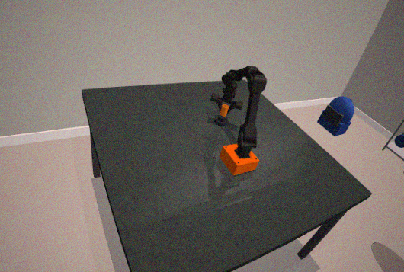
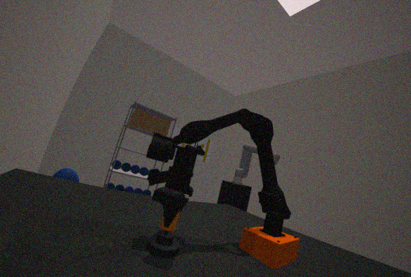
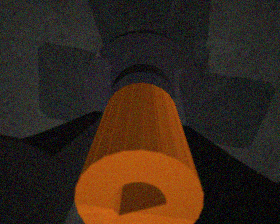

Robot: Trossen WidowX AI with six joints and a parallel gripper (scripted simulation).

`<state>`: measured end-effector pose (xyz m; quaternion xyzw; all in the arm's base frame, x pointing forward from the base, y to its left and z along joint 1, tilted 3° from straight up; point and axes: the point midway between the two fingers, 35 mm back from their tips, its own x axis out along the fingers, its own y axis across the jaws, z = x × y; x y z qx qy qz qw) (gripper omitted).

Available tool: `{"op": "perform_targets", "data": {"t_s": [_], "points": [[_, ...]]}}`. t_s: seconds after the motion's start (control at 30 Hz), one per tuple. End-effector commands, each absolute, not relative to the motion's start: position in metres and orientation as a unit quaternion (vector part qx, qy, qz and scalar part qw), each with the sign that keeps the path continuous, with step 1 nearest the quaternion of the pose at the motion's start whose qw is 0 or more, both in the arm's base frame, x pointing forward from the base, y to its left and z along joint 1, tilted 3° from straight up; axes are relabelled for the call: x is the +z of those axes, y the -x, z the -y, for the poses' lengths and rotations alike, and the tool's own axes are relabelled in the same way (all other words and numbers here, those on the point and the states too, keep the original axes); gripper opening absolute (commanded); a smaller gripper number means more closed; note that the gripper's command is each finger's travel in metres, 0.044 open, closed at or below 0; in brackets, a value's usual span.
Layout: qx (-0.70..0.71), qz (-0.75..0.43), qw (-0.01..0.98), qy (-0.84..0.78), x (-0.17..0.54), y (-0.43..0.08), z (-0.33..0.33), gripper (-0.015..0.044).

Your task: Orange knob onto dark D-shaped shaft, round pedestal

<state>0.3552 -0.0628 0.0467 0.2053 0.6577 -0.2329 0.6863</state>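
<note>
The orange knob (image 1: pixel 224 110) (image 2: pixel 169 225) (image 3: pixel 141 120) is a cylinder, held roughly upright. My gripper (image 1: pixel 225 109) (image 2: pixel 170 218) is shut on its sides. The dark round pedestal (image 1: pixel 221 123) (image 2: pixel 164 248) stands on the table right below the knob. In the exterior view a short dark piece of the shaft (image 2: pixel 167 234) shows between knob and pedestal; whether its tip is inside the knob cannot be told. The wrist view shows the D-shaped hole (image 3: pixel 142 199) in the knob's near end. The shaft's flat side is hidden.
The arm's orange base (image 1: pixel 239 160) (image 2: pixel 271 248) stands on the dark table (image 1: pixel 160 197) (image 2: pixel 50 220), to the right of the pedestal in the exterior view. A shelf rack (image 2: pixel 125 131) and a blue helmet-like object (image 1: pixel 337 115) are beyond the table.
</note>
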Motion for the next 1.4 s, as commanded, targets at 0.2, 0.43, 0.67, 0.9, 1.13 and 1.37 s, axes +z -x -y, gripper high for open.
{"op": "perform_targets", "data": {"t_s": [0.2,0.43,0.67,0.9,1.13,1.37], "points": [[-0.225,-0.658,0.691,-0.198,0.0461,-0.3567,0.0623,0.0000],[-0.225,-0.658,0.691,-0.198,0.0461,-0.3567,0.0623,0.0000],[-0.225,-0.658,0.691,-0.198,0.0461,-0.3567,0.0623,0.0000],[-0.227,-0.658,0.690,-0.200,0.0469,-0.3564,0.0622,0.0000],[-0.242,-0.652,0.685,-0.216,0.0538,-0.3557,0.0626,0.0000],[-0.251,-0.649,0.682,-0.225,0.0498,-0.3550,0.0630,0.0000]]}}
